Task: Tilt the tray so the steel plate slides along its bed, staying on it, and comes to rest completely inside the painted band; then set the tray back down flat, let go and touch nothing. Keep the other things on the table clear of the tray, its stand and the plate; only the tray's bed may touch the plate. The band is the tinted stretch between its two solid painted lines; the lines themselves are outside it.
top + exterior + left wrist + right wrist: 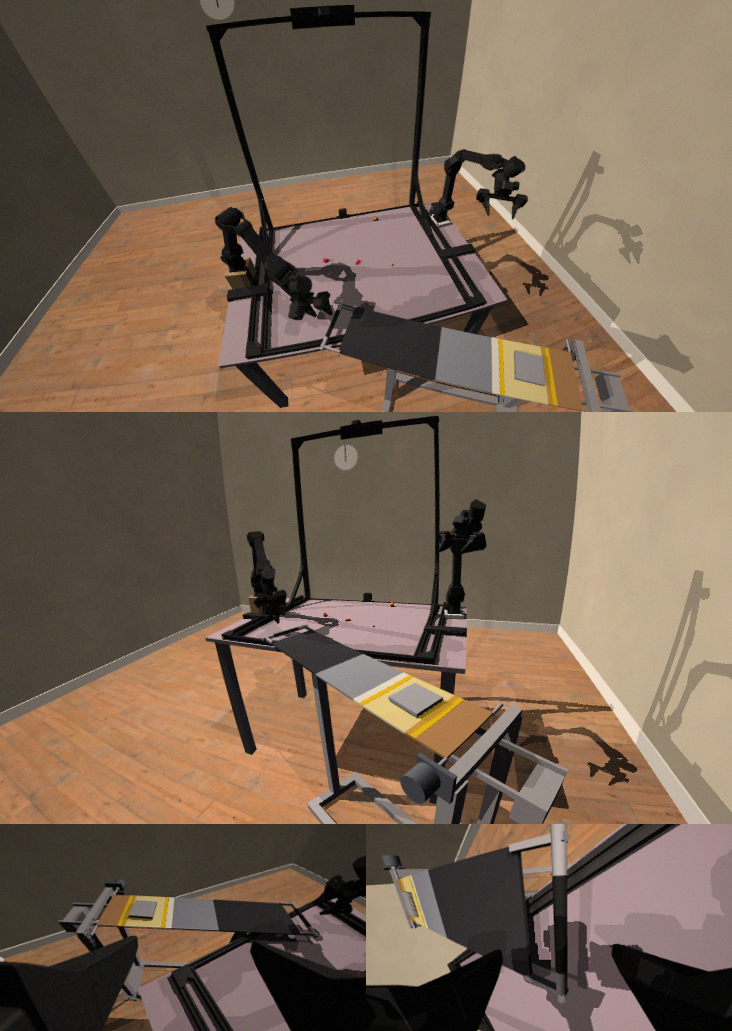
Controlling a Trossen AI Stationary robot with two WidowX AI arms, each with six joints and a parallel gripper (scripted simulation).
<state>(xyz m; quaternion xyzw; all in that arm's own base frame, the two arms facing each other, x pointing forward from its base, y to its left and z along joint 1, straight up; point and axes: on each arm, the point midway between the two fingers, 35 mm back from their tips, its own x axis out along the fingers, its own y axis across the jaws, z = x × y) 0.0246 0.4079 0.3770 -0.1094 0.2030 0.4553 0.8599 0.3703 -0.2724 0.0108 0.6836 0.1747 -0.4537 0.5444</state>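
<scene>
The long tray (450, 353) reaches from the table's front edge to its grey stand (461, 770). The grey steel plate (529, 369) lies on the pale yellow band (523, 381), between the two solid yellow lines; it also shows in the exterior view (415, 698) and in the left wrist view (142, 909). My right gripper (309, 306) is open at the tray's handle end. In the right wrist view its fingers stand wide on either side of the handle bar (560, 916), apart from it. My left gripper (502, 202) is open and empty, raised beyond the table's far right side.
Two small red blocks (324, 259) (357, 261), an orange bit (375, 218) and a small black object (342, 211) lie on the purple table top, away from the tray. A black frame (317, 127) rises over the table, with rails along both sides.
</scene>
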